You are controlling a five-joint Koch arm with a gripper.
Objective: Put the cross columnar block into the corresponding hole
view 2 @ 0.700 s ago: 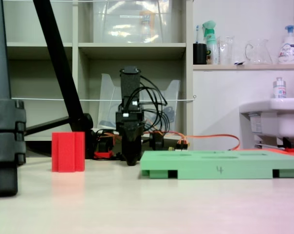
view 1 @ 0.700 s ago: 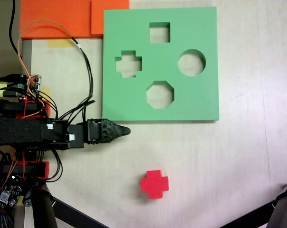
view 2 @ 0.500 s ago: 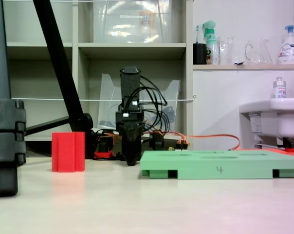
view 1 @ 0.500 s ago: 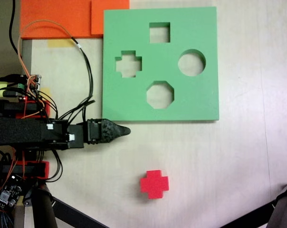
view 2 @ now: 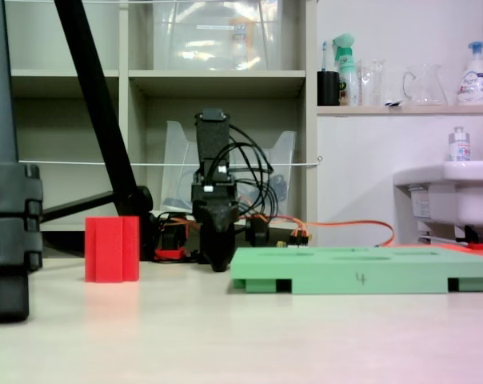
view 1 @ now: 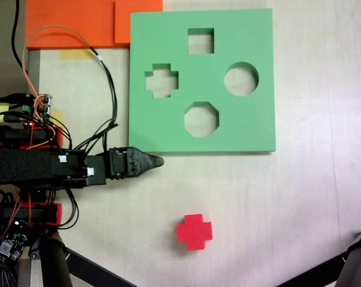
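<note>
Beside board, gripper (view 1: 158, 160) (slightly shifted)

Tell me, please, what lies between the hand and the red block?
Nothing: in the top-down fixed view, bare table separates the hand from the red block.

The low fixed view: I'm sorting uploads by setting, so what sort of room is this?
Probably a lab or utility room, not a living space: open shelving behind the arm, a white sink at the right, and cleaning bottles beside glass jugs on the ledge above.
</note>
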